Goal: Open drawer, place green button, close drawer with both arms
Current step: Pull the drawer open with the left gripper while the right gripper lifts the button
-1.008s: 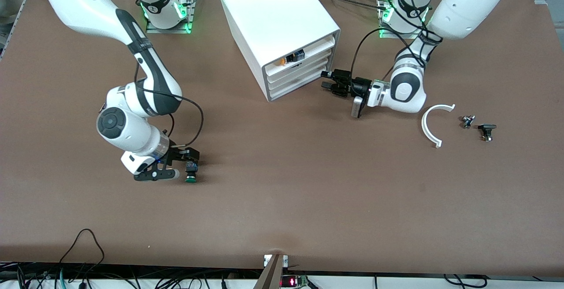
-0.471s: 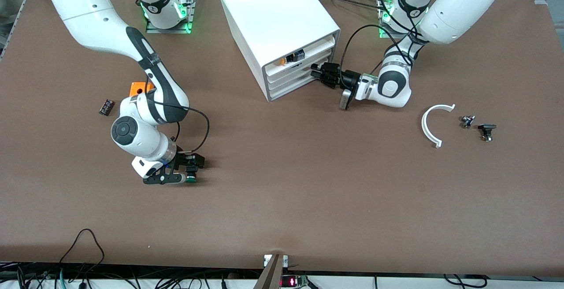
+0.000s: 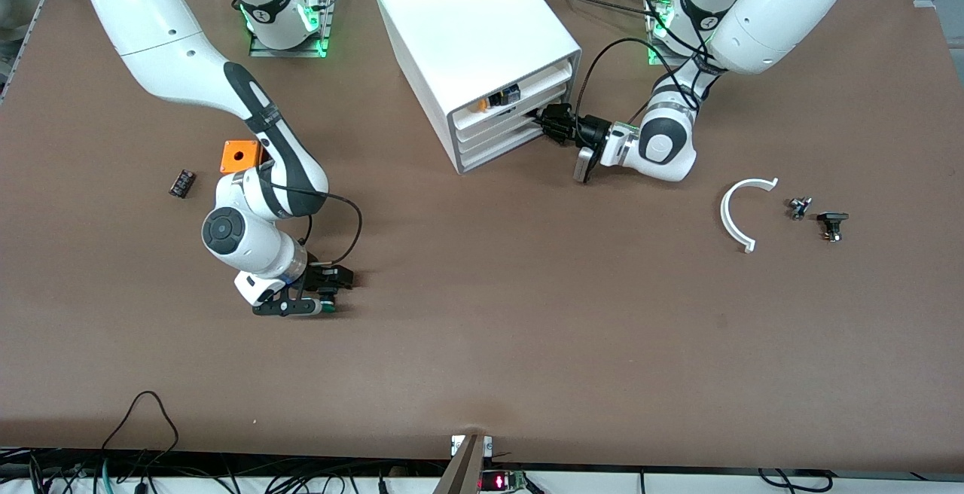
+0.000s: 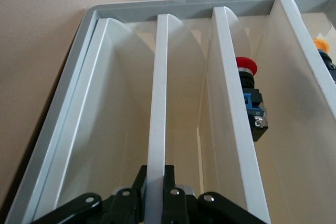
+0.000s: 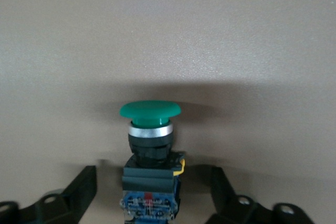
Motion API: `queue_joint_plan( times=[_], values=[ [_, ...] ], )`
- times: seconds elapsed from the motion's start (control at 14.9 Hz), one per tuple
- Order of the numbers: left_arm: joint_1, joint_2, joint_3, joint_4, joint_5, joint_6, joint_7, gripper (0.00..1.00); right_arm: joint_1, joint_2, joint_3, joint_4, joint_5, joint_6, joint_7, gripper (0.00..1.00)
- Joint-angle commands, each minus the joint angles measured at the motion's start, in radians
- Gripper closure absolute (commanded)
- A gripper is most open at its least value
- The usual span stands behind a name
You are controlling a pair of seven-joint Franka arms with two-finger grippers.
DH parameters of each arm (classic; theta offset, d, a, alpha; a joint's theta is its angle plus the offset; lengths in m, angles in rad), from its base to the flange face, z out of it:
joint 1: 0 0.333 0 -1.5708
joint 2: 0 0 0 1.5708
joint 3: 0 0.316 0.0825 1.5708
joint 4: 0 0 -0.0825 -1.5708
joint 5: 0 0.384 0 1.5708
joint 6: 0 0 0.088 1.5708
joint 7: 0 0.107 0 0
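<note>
The left arm's black two-finger end effector point(image 3: 544, 119) is at the front of the big white box cabinet point(image 3: 474, 42), its fingers point(image 4: 139, 195) clamped together on the thin front lip of a shallow white plastic drawer point(image 4: 157, 103), one of the lower levels. The drawer sits flush with its neighbours. The cabinet's topmost tray point(image 3: 527, 87) carries orange and black parts, and the left wrist view shows a red-capped push-button point(image 4: 249, 98) lying in a tray. The right arm's black end effector point(image 3: 320, 292) is down at the brown worktop point(image 3: 527, 313), toward the right arm's end and nearer the front camera than the cabinet. Its fingers point(image 5: 79, 192) stand apart, one on each side of the green-capped push-button with black body and blue marks point(image 5: 150, 150), not touching it. The button rests on the worktop. An orange cube with a hole point(image 3: 239, 155) and a small flat black block point(image 3: 181, 182) lie farther from the camera than the button. A curved white plastic arc point(image 3: 738, 211) and two small dark parts point(image 3: 817, 215) lie toward the left arm's end.
</note>
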Motion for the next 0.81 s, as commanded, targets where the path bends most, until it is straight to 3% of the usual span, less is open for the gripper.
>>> queue_joint_plan(
  times=[0.0, 0.07, 0.34, 0.74],
  values=[
    [0.009, -0.002, 0.007, 0.016, -0.025, -0.004, 0.021, 1.0, 0.006, 0.001, 0.002, 0.009, 0.001, 0.0, 0.028, 0.28],
    [0.012, -0.002, 0.013, 0.025, -0.022, -0.004, 0.016, 1.0, 0.006, -0.001, 0.002, 0.009, 0.001, -0.001, 0.028, 0.39],
    [0.015, -0.002, 0.041, 0.071, -0.019, -0.004, -0.048, 1.0, 0.006, -0.001, 0.002, 0.034, 0.004, -0.049, 0.038, 1.0],
    [0.013, 0.033, 0.134, 0.209, 0.113, -0.004, -0.177, 1.0, 0.009, -0.008, 0.005, 0.089, 0.01, -0.111, 0.099, 1.0]
  ],
)
